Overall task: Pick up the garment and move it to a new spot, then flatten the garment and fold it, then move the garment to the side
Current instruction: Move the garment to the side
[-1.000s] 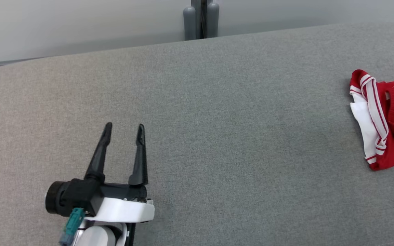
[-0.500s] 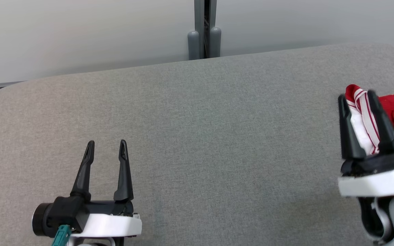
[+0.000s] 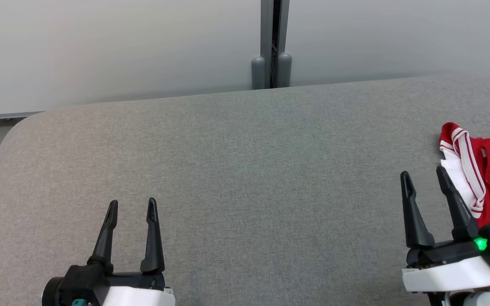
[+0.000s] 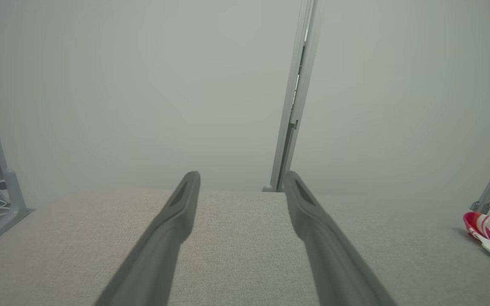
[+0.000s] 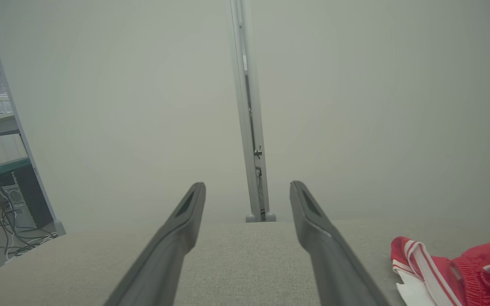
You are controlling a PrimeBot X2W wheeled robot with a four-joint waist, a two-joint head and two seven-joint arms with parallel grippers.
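A crumpled red garment (image 3: pixel 489 170) with white striped trim lies at the right edge of the grey padded surface (image 3: pixel 245 170), partly cut off by the head view. It also shows as the garment (image 5: pixel 453 272) low at right in the right wrist view and the garment (image 4: pixel 489 238) at the far right of the left wrist view. My right gripper (image 3: pixel 423 178) stands open just left of it, its fingers empty and apart from the cloth. My left gripper (image 3: pixel 132 206) is open and empty at the lower left.
A pale partition wall with a grey post (image 3: pixel 272 42) runs behind the surface. The surface's rounded left corner (image 3: pixel 19 127) drops to the floor. A stand with cables (image 5: pixel 2 212) sits off to the left.
The head camera has tilted up and shifted, so the whole picture moved. My right gripper came into view half a second ago over the garment's edge; it now sits lower, left of the cloth.
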